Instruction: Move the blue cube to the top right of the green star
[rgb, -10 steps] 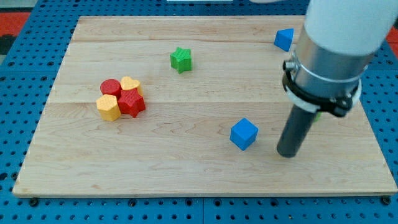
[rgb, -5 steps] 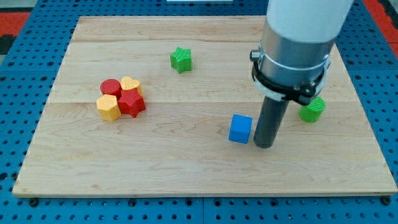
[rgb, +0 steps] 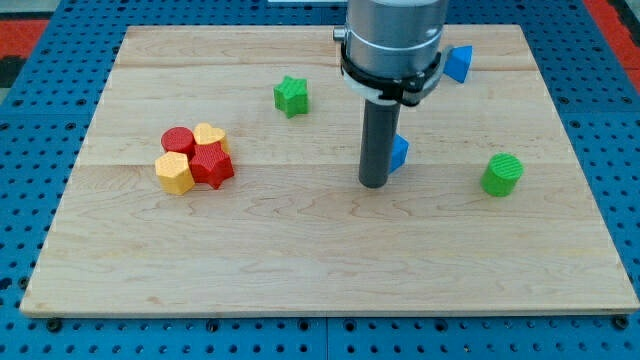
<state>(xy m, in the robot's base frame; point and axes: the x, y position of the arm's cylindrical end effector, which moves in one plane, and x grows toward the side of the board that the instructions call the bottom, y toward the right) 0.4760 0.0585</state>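
Note:
The blue cube (rgb: 399, 153) lies near the board's middle, mostly hidden behind my rod, with only its right edge showing. My tip (rgb: 373, 183) rests on the board, touching the cube's lower left side. The green star (rgb: 291, 96) lies up and to the left of the tip, well apart from the cube.
A second blue block (rgb: 458, 63) sits at the view's top right, partly behind the arm. A green cylinder (rgb: 502, 174) lies at the right. At the left is a cluster: red cylinder (rgb: 178, 141), yellow heart (rgb: 209, 135), red star (rgb: 211, 164), yellow block (rgb: 175, 173).
My tip has swung from the right of the blue cube to its lower left and moved up and left. The cube has slid upward toward the board's middle.

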